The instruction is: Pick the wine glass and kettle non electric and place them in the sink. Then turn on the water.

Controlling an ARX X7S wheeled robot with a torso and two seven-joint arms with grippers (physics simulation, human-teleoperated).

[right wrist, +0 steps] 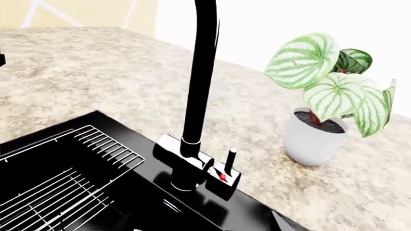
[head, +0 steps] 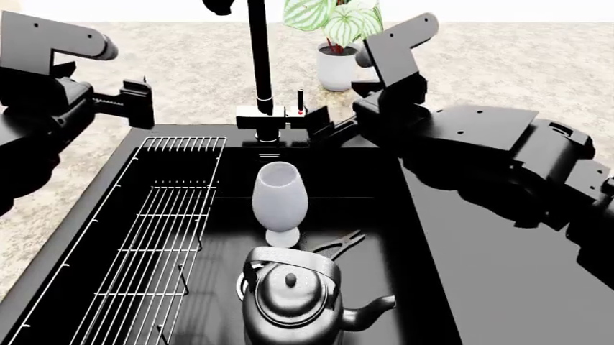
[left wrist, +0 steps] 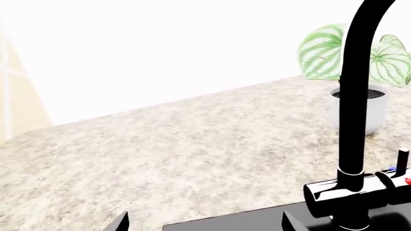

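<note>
The wine glass (head: 280,203) stands upright in the sink (head: 422,237), with the kettle (head: 292,298) just in front of it. The right tool (head: 338,126) sits just beside the faucet (head: 261,108) lever; the left tool (head: 139,104) hovers over the desk (head: 192,65). I cannot tell either tool's spread.

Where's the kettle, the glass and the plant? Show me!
Kettle (head: 287,298), head view, on its round body below the lid.
Glass (head: 280,195), head view, on the bowl.
Plant (right wrist: 334,94), right wrist view, on a striped leaf.
</note>
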